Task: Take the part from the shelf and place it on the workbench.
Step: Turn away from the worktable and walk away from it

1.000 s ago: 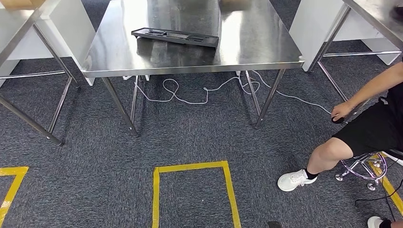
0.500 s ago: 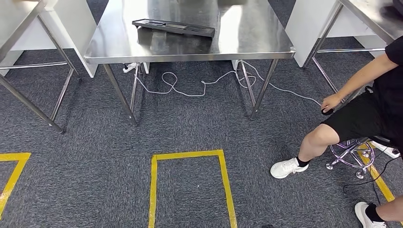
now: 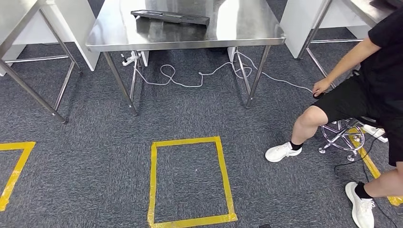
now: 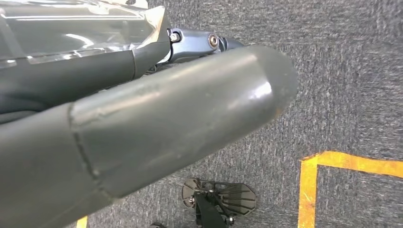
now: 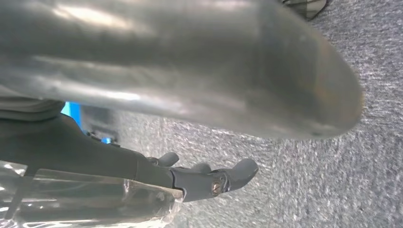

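A long black part point(image 3: 170, 17) lies flat on the steel workbench point(image 3: 185, 43) at the far middle of the head view. My left hand point(image 4: 157, 109) hangs over grey carpet in the left wrist view, its thick thumb and dark fingers point(image 4: 195, 40) stretched out with nothing between them. The right wrist view has my right hand point(image 5: 190, 95) above the carpet as well, its dark fingers point(image 5: 209, 179) apart from the thumb and holding nothing.
A person point(image 3: 361, 90) sits on a chrome stool point(image 3: 343, 137) at the right, one hand by the knee. A white cable point(image 3: 199, 78) loops under the workbench. A yellow tape square point(image 3: 190, 180) marks the carpet ahead. Steel tables point(image 3: 28, 57) flank both sides.
The whole head picture has slid upward, so the camera moved: the workbench sits higher in frame, and more carpet and the full tape square show. The part stays on the bench.
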Robot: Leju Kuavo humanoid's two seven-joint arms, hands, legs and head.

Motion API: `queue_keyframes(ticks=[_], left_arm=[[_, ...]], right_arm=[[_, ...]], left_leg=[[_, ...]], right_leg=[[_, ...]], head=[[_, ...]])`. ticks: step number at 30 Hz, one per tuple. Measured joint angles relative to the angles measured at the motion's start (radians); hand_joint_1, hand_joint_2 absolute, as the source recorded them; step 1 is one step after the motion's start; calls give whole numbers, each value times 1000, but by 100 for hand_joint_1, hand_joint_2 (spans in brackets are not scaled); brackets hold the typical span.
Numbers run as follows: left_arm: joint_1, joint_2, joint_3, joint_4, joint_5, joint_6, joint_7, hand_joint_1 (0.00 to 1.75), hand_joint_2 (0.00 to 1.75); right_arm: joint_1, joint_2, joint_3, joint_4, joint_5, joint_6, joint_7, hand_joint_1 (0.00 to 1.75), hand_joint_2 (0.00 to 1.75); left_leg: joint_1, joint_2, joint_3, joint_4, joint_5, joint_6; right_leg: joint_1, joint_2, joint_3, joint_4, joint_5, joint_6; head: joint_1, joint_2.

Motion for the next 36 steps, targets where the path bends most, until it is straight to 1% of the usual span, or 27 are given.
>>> queue_keyframes(ticks=[1,2,3,5,6,7,8,9,11,12,13,16,18,19,21,22,23,24,25,26,27,28,29,31,32,33,36], left_arm=[[1,0,0,0,0,3,0,0,0],[2,1,0,0,0,5,1,0,0],[4,1,1,0,0,5,2,0,0],[7,0,1,1,0,6,7,0,0],[8,0,1,1,0,7,9,0,0],[8,0,1,1,-1,8,12,0,0],[8,0,1,1,-2,8,13,0,0],[9,0,1,1,-3,9,14,0,0],[8,2,1,1,-6,9,15,0,0],[7,3,1,0,-8,9,15,0,0],[6,3,0,0,-10,9,15,0,0],[5,4,0,0,-12,8,16,0,0],[4,3,0,0,-13,8,17,0,0],[4,3,0,0,-13,8,18,0,0],[3,3,0,0,-14,7,20,0,0],[4,3,0,0,-14,6,21,0,0],[4,3,0,1,-14,6,21,0,0],[4,2,0,1,-14,6,22,0,0],[4,2,0,1,-14,5,22,0,0],[4,1,0,1,-14,6,22,0,0],[3,1,0,1,-15,6,22,0,0],[2,2,0,0,-15,7,23,0,0],[2,4,0,0,-15,8,23,0,0],[2,6,0,0,-15,11,24,0,0],[2,7,0,0,-15,11,24,0,0],[2,7,0,0,-16,12,24,0,0],[2,7,0,0,-16,12,24,0,0]], right_arm=[[1,1,2,1,2,0,1,0,0],[2,2,4,1,4,1,1,0,0],[4,2,5,2,5,2,2,0,0],[4,2,7,2,8,4,3,0,0],[4,1,8,2,10,5,3,0,0],[5,1,9,3,11,6,3,0,0],[5,1,9,3,11,8,3,0,0],[6,1,10,4,11,8,4,0,0],[6,3,10,4,10,10,6,0,0],[6,4,10,4,9,10,7,0,0],[5,5,10,5,8,10,7,0,0],[3,6,10,5,9,9,7,0,0],[4,7,10,5,10,7,4,0,0],[4,8,10,5,10,6,2,0,0],[5,7,10,5,7,2,-4,0,0],[7,6,10,5,6,1,-5,0,0],[9,6,10,5,5,0,-6,0,0],[10,6,10,5,4,-1,-8,0,0],[11,5,10,5,5,-2,-10,0,0],[11,5,10,5,6,-3,-12,0,0],[10,5,10,5,7,-3,-14,0,0],[9,5,10,5,9,-4,-16,0,0],[8,6,10,5,11,-4,-17,0,0],[10,8,10,5,12,-5,-18,0,0],[11,9,10,5,13,-5,-18,0,0],[11,8,10,5,13,-5,-18,0,0],[10,7,10,5,13,-5,-18,0,0]], left_leg=[[2,-1,-4,2,3,-6],[5,-4,-10,13,-13,-11],[8,-6,-21,43,-47,-16],[10,-11,-56,161,-147,-24],[10,-12,-72,229,-182,-27],[10,-12,-78,277,-195,-28],[10,-12,-67,288,-187,-26],[10,-12,-36,259,-166,-23],[7,-16,69,113,-127,-6],[5,-18,110,50,-118,2],[2,-19,134,9,-116,9],[0,-18,135,-16,-107,22],[6,-14,131,-33,-93,33],[8,-12,128,-38,-87,36],[6,-10,116,-38,-79,37],[6,-10,110,-38,-75,35],[6,-9,106,-38,-72,34],[7,-9,104,-37,-69,31],[8,-10,103,-35,-68,28],[9,-10,101,-31,-67,24],[7,-10,98,-25,-68,18],[5,-10,94,-19,-70,13],[4,-10,90,-14,-74,12],[4,-11,85,-10,-74,26],[6,-12,84,-11,-72,34],[7,-12,83,-12,-67,37],[12,-12,83,-16,-59,28]], right_leg=[[-4,-2,-7,2,4,-11],[-7,-3,-14,3,11,-23],[-10,-5,-21,3,21,-34],[-7,-8,-39,4,39,-50],[-4,-9,-48,5,46,-52],[-1,-9,-57,7,52,-52],[2,-9,-66,10,57,-51],[4,-9,-72,14,60,-50],[8,-8,-80,22,64,-45],[10,-9,-82,25,66,-41],[11,-9,-83,26,69,-36],[13,-10,-90,28,76,-20],[15,-8,-111,61,55,-17],[13,-6,-135,105,30,-18],[7,-4,-201,244,-30,-19],[3,-4,-228,303,-50,-15],[-1,-4,-239,331,-55,-6],[-5,-4,-226,312,-40,6],[-11,-4,-192,250,-12,19],[-18,-4,-149,167,18,31],[-20,-3,-115,95,43,35],[-22,-2,-94,47,58,32],[-23,-1,-88,26,63,26],[-21,0,-92,25,68,13],[-18,0,-93,25,70,9],[-15,0,-94,25,72,6],[-9,0,-96,26,75,0]], head=[[-1,0],[-1,0],[-2,0],[-3,0],[-4,0],[-3,0],[-4,0],[-4,0],[-4,0],[-3,0],[-3,0],[-3,0],[-3,0],[-2,0],[-2,0],[-2,0],[-2,0],[-1,0],[-2,0],[-1,0],[-2,0],[-2,0],[-3,0],[-4,0],[-4,0],[-4,0],[-4,0]])
